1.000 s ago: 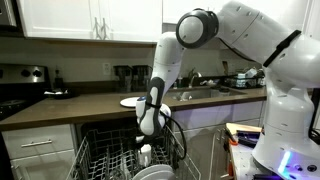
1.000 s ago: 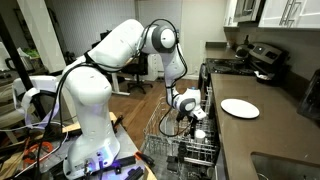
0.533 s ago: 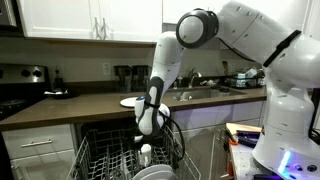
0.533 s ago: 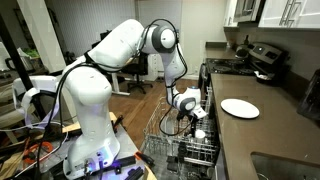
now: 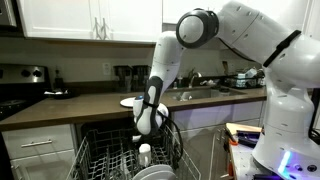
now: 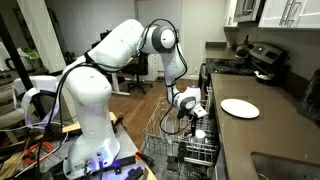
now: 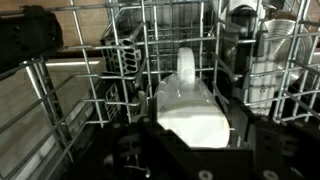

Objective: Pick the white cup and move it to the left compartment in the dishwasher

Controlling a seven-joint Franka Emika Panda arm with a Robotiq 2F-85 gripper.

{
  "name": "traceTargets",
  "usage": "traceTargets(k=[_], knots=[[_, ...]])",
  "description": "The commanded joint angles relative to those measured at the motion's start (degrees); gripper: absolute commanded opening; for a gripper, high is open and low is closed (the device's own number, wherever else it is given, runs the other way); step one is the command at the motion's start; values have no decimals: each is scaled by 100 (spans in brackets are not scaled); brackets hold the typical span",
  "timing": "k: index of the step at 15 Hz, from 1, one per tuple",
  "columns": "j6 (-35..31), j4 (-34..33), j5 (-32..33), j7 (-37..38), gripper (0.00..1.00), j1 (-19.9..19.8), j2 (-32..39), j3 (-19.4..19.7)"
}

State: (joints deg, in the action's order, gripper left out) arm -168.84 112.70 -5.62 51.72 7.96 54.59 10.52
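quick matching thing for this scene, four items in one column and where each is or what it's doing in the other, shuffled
1 white cup
2 white plate
3 dishwasher rack
4 gripper

a lying on the countertop
b pulled out below the counter
c closing on the cup
d sitting in the rack

Pairs: 1-d, 2-a, 3-b, 4-c

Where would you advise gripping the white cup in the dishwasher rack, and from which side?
Grip the white cup across its body, on the plain sides flanking the handle, with the gripper coming from above. The handle juts away in the wrist view, and the rack wires seem to block any sideways approach.
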Motion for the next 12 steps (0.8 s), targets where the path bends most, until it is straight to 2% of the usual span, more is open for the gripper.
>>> traceTargets(k=[1, 5, 6, 9, 10, 12], knots=[[64, -76, -233, -296, 64, -47, 16, -100], [66, -68, -299, -295, 67, -53, 22, -158], [75, -51, -306, -283, 74, -35, 9, -151], [59, -23, -320, -261, 69, -2, 2, -132], [54, -33, -331, -269, 59, -23, 17, -154], [42, -28, -340, -272, 50, -26, 26, -164]])
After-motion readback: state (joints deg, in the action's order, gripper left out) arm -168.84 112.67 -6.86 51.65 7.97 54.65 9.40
